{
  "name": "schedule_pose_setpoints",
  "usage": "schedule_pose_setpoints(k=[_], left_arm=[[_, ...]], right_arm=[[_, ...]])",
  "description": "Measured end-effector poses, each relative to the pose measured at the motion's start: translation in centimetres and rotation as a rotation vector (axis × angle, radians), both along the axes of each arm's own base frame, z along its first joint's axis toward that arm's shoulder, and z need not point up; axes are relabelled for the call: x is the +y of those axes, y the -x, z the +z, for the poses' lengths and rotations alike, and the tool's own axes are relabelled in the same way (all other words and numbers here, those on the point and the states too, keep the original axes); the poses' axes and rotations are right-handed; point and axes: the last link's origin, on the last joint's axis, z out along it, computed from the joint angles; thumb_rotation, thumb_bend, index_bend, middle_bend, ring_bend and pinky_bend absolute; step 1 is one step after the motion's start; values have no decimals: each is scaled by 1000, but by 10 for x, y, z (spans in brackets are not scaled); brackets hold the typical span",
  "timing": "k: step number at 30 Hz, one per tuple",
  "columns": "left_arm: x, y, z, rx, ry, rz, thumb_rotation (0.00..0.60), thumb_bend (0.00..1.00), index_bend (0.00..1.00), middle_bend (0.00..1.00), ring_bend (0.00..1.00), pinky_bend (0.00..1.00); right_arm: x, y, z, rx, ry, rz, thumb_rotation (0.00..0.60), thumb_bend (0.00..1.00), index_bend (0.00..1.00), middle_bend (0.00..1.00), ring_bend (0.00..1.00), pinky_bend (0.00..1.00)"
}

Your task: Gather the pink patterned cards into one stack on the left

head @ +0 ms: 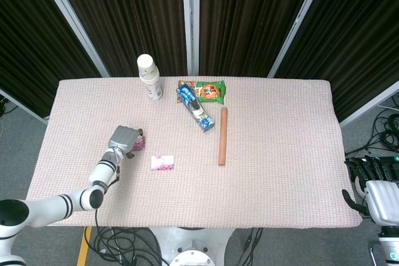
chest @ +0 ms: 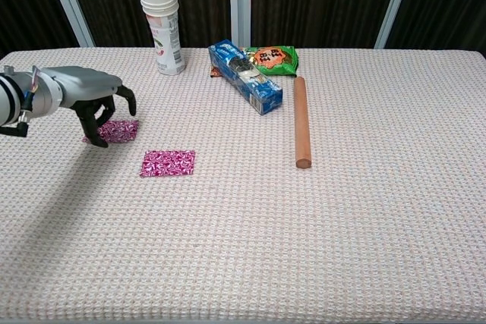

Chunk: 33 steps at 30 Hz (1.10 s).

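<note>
On the tabletop point(chest: 364, 225), the left hand point(chest: 91, 96) arches over one pink patterned card point(chest: 120, 130), dark fingers curled down but not gripping it. The second card point(chest: 168, 163) lies flat just beside, nearer the front. The right hand point(head: 374, 182) hangs off the tabletop's right edge; whether it is spread is unclear.

A pale pink woven tablecloth point(chest: 364, 218) covers the table; at the far side stands an upright stack of white paper cups with a faint green print point(chest: 161, 17), the top rim showing white from the head view point(head: 145, 61); to its right lies a blue rectangular snack packet point(chest: 246, 76), set diagonally, its far end resting against a green snack bag with an orange picture point(chest: 272, 59); just beside the blue packet, on the right, lies a long brown wooden cylinder point(chest: 301, 121), pointing toward the near edge; dark pleated curtains point(head: 249, 17) with pale metal uprights point(head: 191, 20) stand behind the table; cables point(head: 118, 244) lie on the grey floor below.
</note>
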Motion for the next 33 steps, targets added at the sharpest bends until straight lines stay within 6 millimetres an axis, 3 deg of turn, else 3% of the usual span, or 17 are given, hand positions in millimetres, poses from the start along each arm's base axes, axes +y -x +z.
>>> schedule_pose_setpoints(k=[6, 15, 33], left_arm=[[-24, -33, -14, -103, 70, 4, 600, 223, 372, 792, 728, 905], [-36, -66, -38, -137, 87, 11, 600, 223, 396, 796, 728, 906], [-41, -66, -49, -58, 67, 54, 600, 220, 386, 797, 729, 907]], right_arm=[[1, 2, 1, -1, 3, -2, 581, 238, 193, 144, 46, 28], [2, 6, 4, -2, 6, -12, 585, 238, 193, 145, 46, 27], [2, 9, 4, -8, 6, -14, 580, 238, 192, 144, 45, 28]])
